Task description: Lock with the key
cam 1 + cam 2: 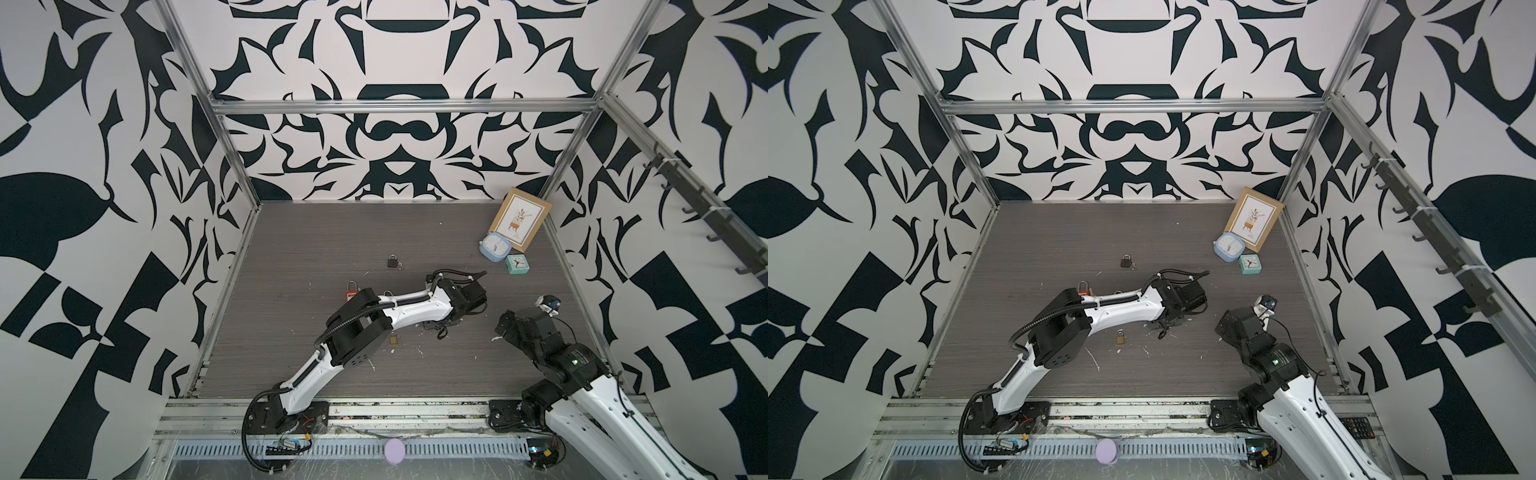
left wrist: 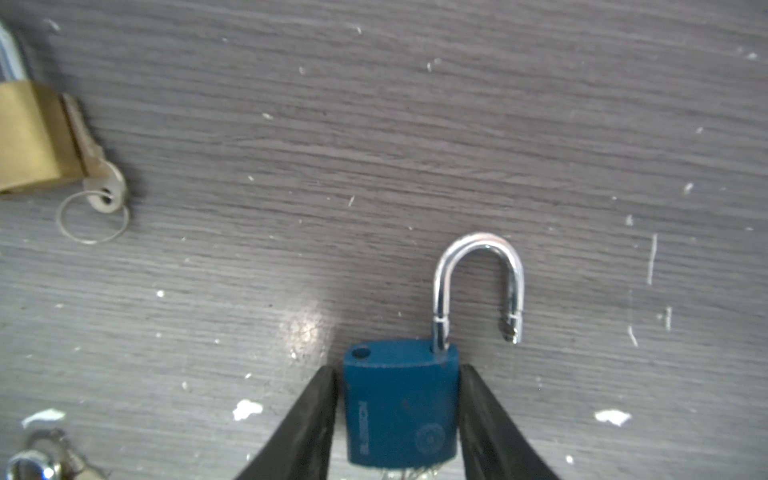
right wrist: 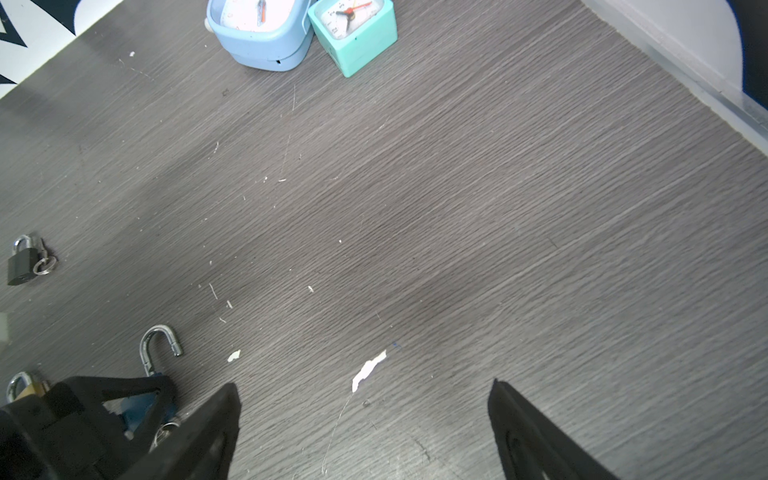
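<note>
Grey wood-grain table [image 2: 374,145], scuffed. Brass padlock [image 2: 29,137] lies off to the left, well apart from my jaws. My left gripper [image 2: 399,372] grasps the blue padlock [image 2: 399,407] by its body, one finger pressed on each side. Its shackle [image 2: 478,249] is swung open, free end clear of the body, pointing away from my fingers. A key ring [image 3: 166,430] shows at its base. My right gripper [image 3: 365,384] is spread wide beside it, holding nothing.
</note>
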Controlling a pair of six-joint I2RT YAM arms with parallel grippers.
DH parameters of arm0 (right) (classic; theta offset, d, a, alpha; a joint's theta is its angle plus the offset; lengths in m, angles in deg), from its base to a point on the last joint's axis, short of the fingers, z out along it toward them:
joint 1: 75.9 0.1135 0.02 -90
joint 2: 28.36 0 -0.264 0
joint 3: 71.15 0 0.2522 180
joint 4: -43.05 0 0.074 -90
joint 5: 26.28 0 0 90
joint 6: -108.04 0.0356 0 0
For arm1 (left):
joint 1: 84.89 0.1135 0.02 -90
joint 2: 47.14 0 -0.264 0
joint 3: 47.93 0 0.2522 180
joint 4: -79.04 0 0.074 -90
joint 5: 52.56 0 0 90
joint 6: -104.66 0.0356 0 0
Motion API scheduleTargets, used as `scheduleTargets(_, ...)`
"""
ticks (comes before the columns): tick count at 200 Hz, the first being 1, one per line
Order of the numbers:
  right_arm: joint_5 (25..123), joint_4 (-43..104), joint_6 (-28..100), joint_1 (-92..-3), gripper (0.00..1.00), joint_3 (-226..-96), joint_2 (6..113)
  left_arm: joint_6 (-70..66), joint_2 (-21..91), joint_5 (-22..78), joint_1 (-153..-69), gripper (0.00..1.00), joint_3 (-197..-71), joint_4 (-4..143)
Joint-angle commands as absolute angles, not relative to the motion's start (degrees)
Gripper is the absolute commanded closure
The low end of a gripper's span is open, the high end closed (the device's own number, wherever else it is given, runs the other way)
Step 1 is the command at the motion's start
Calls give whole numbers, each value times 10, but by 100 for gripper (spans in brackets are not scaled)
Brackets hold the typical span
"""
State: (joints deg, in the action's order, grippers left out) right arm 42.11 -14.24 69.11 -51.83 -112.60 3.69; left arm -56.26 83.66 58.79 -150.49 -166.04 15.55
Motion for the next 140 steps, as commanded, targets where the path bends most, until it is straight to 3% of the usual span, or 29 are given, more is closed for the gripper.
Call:
scheduleTargets(1, 415, -126, 686, -520, 5, -1127, 43, -579, 858, 562, -1508, 59, -1659, 134)
scheduleTargets(34, 415, -119, 686, -520, 5, -1146, 52, -542, 825, 570, -1507, 76, -1632, 158)
scheduleTargets(64, 424, -101, 669, -520, 5, -1173, 53, -391, 745, 546, -1501, 84, -1565, 279)
scheduleTargets(91, 490, -41, 597, -520, 1, -1192, 42, -243, 652, 393, -1449, 96, -1475, 411)
scheduleTargets(117, 567, 32, 545, -520, 3, -1199, 30, -128, 568, 231, -1363, 97, -1392, 494)
scheduleTargets(140, 616, 68, 514, -520, 2, -1226, 57, -15, 515, 146, -1284, 98, -1354, 498)
